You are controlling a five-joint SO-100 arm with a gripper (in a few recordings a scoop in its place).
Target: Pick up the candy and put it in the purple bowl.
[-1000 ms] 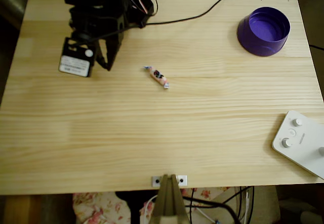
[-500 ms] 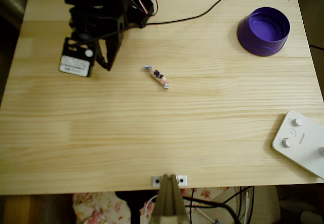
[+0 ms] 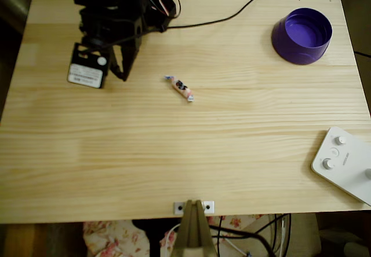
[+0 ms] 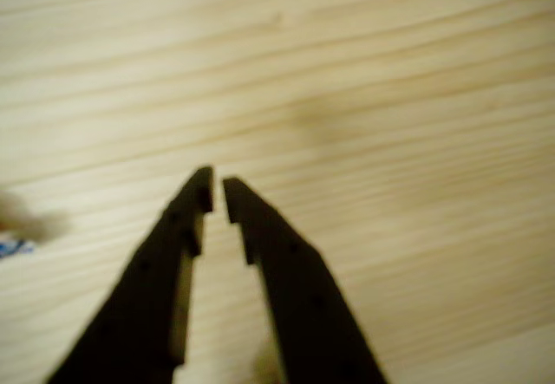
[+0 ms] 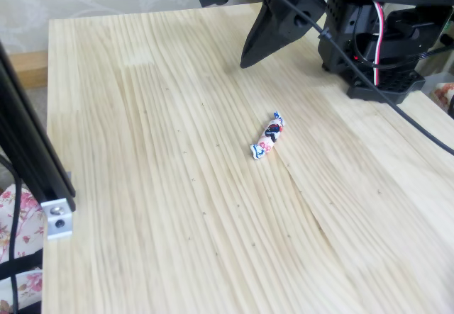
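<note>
Pale wooden table (image 3: pixel 185 152) bears candy (image 3: pixel 179 87); claw (image 3: pixel 123 74) nearly together, empty; label (image 3: pixel 85 75) unreadable.

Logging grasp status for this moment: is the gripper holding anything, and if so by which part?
Nothing is held. The gripper is nearly closed on empty air above the table, while the candy lies apart on the wood.

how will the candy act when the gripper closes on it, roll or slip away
The candy looks small and light, so a finger nudge would likely skid it across the smooth wooden table. Its rounded body may roll sideways. The twisted wrapper ends look floppy, so pinching the middle seems safer for the gripper.
</note>
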